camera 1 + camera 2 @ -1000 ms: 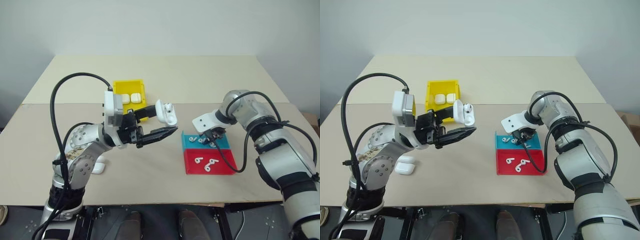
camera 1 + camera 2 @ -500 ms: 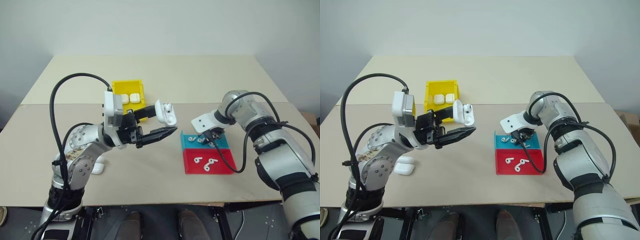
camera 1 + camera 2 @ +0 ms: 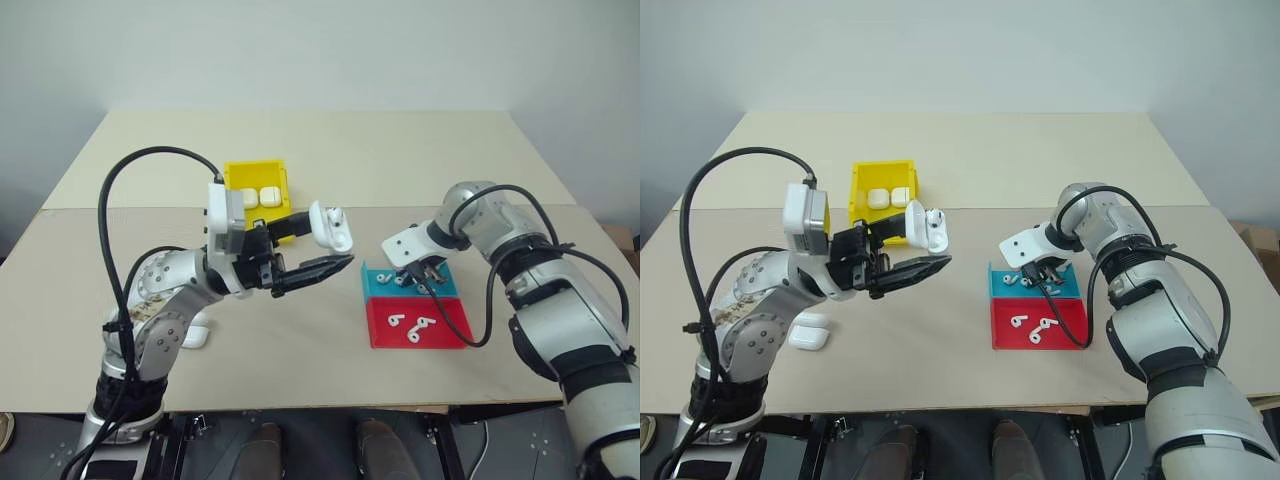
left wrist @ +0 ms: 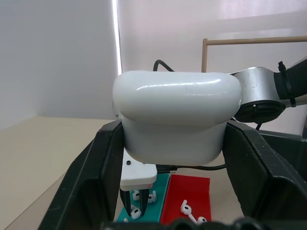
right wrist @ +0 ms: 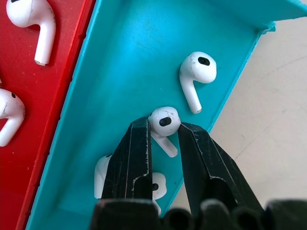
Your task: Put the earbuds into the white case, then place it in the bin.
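- The left gripper (image 3: 325, 252) is up off the table (image 3: 330, 150), left of centre; it is clamped on one white case (image 3: 331, 227), whose lid stands open with one earbud seated in it; in the left wrist view the case (image 4: 176, 115) sits squeezed between the two black fingers (image 4: 88, 179).
- The right gripper (image 5: 163, 125) points down into the blue tray (image 5: 129, 72) on the right side of the table; its two fingertips are pinched on the head of one earbud (image 5: 164, 120), the stem hanging between them.
- Blue tray (image 3: 450, 287): in the right wrist view I count the pinched earbud, one free earbud (image 5: 197, 72) just beyond the fingers, and at least one more partly hidden under the fingers; I cannot tell if that is one or two.
- Red tray (image 3: 445, 322): it touches the blue tray on its near side; three earbuds (image 3: 413, 327) lie in it.
- The bin (image 3: 240, 178), one yellow one, stands far left of centre, behind the left gripper; two closed white cases (image 3: 260, 197) lie side by side inside it.
- Two more closed cases lie on the table at near left, beside the left arm; that makes five cases counted: one held, two in the bin, two on the table.
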Tool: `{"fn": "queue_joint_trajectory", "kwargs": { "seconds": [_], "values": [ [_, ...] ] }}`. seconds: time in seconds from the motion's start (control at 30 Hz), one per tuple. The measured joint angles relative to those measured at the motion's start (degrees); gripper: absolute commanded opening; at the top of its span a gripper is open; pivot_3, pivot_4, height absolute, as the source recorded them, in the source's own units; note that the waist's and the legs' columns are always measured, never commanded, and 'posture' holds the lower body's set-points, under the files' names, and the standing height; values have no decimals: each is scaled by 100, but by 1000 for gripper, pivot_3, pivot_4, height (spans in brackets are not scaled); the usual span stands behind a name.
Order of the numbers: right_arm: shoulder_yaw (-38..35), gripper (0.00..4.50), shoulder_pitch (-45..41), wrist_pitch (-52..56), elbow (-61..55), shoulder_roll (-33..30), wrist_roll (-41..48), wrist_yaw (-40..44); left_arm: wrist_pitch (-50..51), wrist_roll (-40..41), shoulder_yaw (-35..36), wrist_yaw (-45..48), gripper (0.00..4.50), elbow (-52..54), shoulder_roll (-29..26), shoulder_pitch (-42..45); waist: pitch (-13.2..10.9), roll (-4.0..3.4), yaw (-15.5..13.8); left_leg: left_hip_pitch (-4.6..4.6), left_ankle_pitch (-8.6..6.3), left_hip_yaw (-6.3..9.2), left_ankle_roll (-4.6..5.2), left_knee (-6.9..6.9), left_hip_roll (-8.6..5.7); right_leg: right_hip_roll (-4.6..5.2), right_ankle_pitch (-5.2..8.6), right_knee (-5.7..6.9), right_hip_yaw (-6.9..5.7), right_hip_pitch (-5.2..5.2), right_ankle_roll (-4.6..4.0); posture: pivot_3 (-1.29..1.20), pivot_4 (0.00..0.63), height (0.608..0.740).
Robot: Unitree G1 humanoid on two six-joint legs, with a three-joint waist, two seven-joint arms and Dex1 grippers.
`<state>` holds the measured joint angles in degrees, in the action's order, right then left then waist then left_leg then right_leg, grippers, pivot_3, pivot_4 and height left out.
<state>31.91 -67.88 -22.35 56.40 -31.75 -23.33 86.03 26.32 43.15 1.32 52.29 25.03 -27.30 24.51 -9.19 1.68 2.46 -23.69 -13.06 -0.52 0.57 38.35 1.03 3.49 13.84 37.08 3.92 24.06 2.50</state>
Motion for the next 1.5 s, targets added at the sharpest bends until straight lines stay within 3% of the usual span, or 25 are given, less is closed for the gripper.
{"fn": "queue_joint_trajectory", "kwargs": {
  "seconds": [0.3,0.47,0.6,0.83,0.97,1.1,1.3,1.5],
  "values": [
    [-237,629,229,394,-320,-40,159,43,0,14,0,20,2777,5,0,2,0,0,1,15,0,0,0,-3,0,0,0,1,0,-10,0,0,150,740],
    [-663,629,593,1301,-1115,-498,697,282,1,24,2,111,2777,-83,2,71,-5,-7,-47,-7,0,1,0,-3,-4,5,0,-1,0,6,0,0,150,740],
    [-1457,629,1200,2839,-3000,-1399,1941,326,0,29,1,227,2777,-290,53,274,-11,-17,-151,-13,-1,2,1,-5,-2,5,0,-7,-3,8,0,0,150,740],
    [-3317,629,2283,6383,-5479,-1654,4482,-22,-2,34,-25,525,2777,-700,131,493,-11,-17,-154,-7,0,2,2,1,-4,3,0,-4,0,1,1,0,150,740],
    [-4649,629,2309,8515,-6620,-1112,6098,-1243,-6,23,-35,768,2777,-1028,192,760,-10,-16,-150,-7,0,4,2,0,-2,-4,0,-5,0,0,1,0,150,740],
    [-5626,629,2280,9764,-7352,-256,7259,-2652,-10,-30,-99,902,2777,-1284,280,932,-10,-17,-168,-16,0,4,2,1,-4,-1,0,-7,-1,5,3,0,150,740],
    [-6196,629,2002,10664,-7843,737,8678,-4549,-45,-154,-239,1082,2777,-1562,389,1212,-10,-18,-155,-16,0,4,3,1,-4,-2,0,-3,-2,7,3,0,150,740],
    [-6132,629,1979,10677,-7846,837,10047,-5987,-112,-268,-280,1133,2777,-1698,482,1278,-10,-18,-144,-22,0,2,3,0,-3,-1,1,-6,-2,8,3,0,150,740]
  ]
}}
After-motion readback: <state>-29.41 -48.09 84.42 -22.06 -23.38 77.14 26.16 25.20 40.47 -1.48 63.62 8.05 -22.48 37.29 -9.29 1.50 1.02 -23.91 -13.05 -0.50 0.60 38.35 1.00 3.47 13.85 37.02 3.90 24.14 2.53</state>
